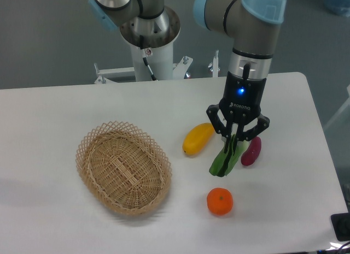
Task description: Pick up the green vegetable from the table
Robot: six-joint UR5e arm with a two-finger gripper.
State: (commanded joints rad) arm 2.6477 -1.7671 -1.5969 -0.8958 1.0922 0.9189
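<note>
From the fixed camera you see the hand (234, 140) clenched on the upper end of the green vegetable (226, 160), which slants down above the desk (54, 117) between the yellow fruit (198, 139) and the purple eggplant (251, 151), above an orange (220, 201).

Green vegetable (225, 160), elongated, dark leafy, hanging slanted above white table (54, 210), upper end between jaws

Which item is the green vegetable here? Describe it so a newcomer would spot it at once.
Start at the wicker basket on the white table, then look right, under the arm's tool. The green vegetable hangs slanted between a yellow fruit and a purple piece; it alone is green and long.
</note>
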